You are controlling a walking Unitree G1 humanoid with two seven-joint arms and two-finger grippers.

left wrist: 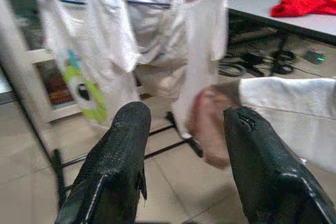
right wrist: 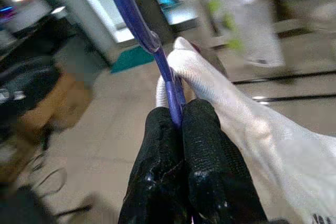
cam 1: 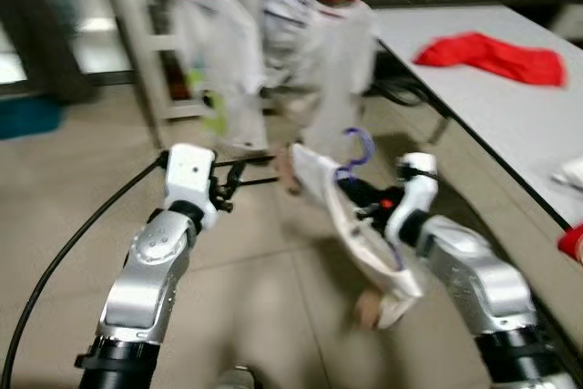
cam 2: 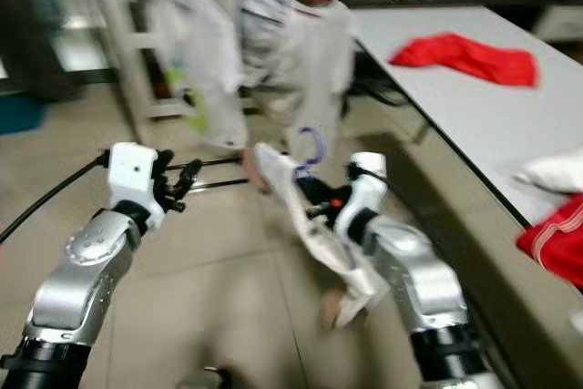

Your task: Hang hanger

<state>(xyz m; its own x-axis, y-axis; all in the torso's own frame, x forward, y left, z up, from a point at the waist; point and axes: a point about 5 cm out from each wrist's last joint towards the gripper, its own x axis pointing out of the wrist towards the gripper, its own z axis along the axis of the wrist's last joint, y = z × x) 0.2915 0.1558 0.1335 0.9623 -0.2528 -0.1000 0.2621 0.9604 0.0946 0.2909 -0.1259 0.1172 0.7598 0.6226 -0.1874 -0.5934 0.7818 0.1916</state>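
- Right gripper (right wrist: 178,124) clamped on the purple hanger (right wrist: 137,22), fingers pinched on the thin wire just below the hook.
- Hanger carries a white shirt (cam 1: 360,252), held low, near the rack (cam 1: 137,52) but short of its rail.
- Load looks light; the cloth is limp and will likely swing. The wire is smooth and may twist in the pinch.
- Left gripper (left wrist: 181,145) spread apart, empty, pointed at the rack.
- The neck hold leaves the hook (cam 1: 361,145) free.

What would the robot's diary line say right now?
right claw: shut on purple hanger with white shirt | left claw: open, empty | rack shirts: ahead
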